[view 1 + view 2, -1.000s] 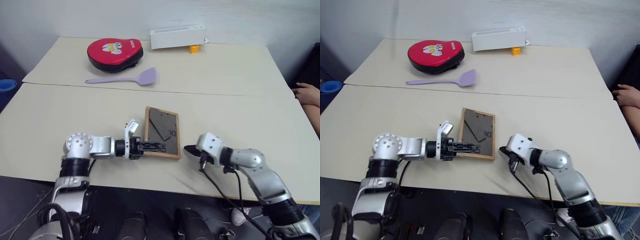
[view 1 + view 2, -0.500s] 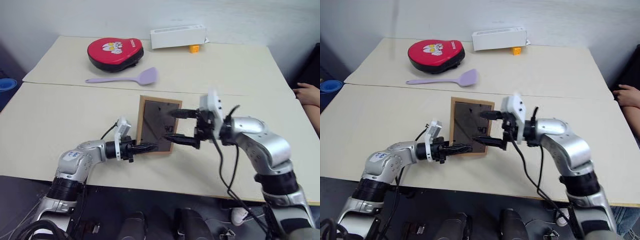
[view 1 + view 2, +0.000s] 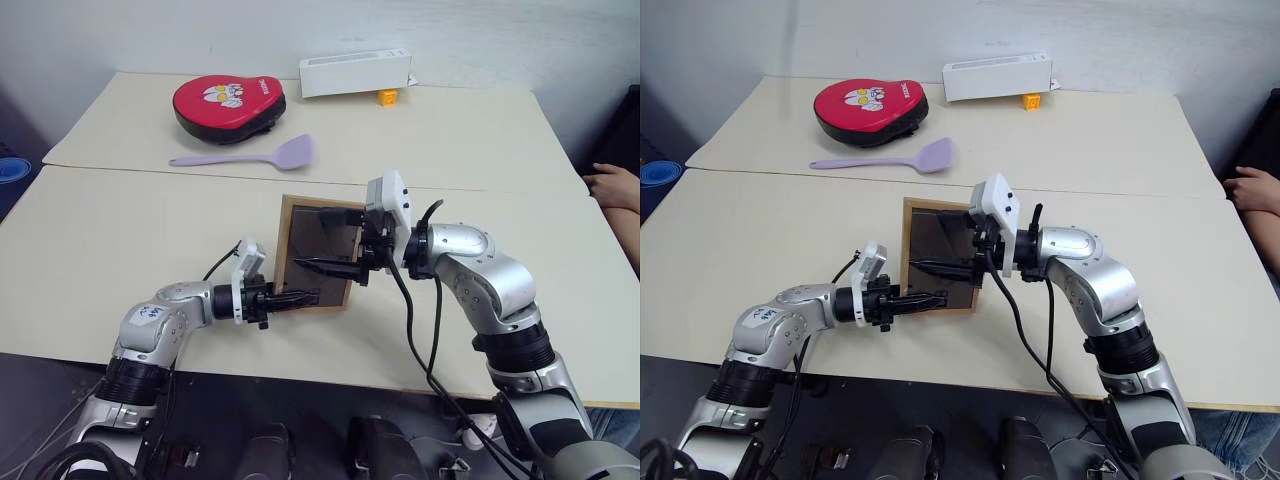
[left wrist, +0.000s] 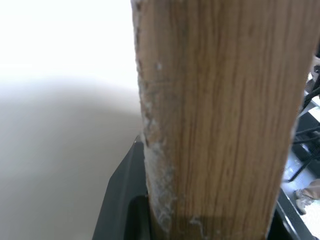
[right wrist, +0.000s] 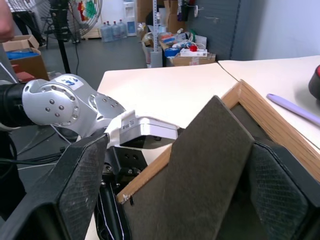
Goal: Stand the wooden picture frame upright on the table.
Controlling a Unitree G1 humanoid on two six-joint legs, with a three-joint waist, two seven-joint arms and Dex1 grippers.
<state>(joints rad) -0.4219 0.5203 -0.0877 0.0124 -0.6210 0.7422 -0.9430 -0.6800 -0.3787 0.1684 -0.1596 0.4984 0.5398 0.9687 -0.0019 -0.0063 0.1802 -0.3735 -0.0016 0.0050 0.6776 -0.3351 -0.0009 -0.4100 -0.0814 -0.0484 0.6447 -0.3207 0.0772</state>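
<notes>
While your left gripper (image 3: 300, 296) pinches the lower edge of the wooden picture frame (image 3: 318, 252), tilted up mid-picture above the table (image 3: 120, 230), the right gripper (image 3: 325, 239) is spread, seemingly around its stand, so a clumsy closing could topple it.

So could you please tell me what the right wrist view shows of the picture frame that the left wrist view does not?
The right wrist view shows the wooden picture frame's dark back with its fold-out stand, between the open fingers of the right gripper, plus the left gripper at the frame's lower edge. The left wrist view shows the frame's light wood edge close up, clamped by a black finger. Both show the pale table.
</notes>
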